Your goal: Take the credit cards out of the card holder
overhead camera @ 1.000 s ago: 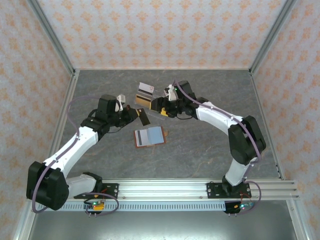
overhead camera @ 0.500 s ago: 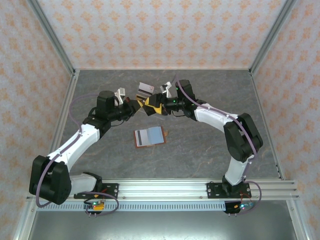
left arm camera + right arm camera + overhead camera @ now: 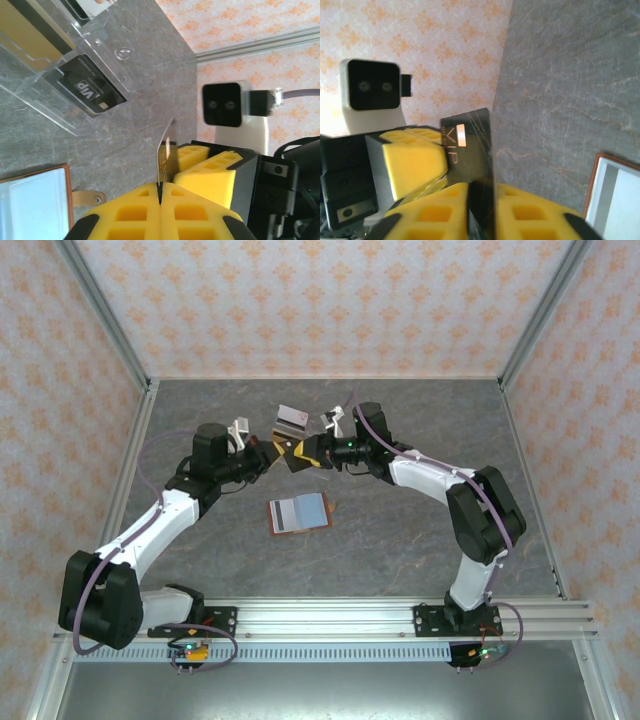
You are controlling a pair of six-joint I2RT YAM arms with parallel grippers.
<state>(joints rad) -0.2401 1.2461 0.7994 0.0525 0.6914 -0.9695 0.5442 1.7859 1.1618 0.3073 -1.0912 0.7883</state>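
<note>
From the left wrist, the black card (image 3: 165, 152) stands edge-on, its face unseen and its lower end buried in the seam of the left gripper (image 3: 160, 192). The wallet (image 3: 35, 200) is cut off at 8 o'clock, and the clear tray (image 3: 47, 107) and a gold card (image 3: 22, 27) at 11 o'clock. From the right wrist, the right gripper (image 3: 481, 194) hides the card's lower part, and the wallet runs off at 4 o'clock. From above, the card is too small to read.

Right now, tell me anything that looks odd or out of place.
One dark VIP card is up off the table, clamped by the left end effector, with the right end effector still closing around it. The card holder lies open and flat on the table. Nothing looks spilled or damaged.
</note>
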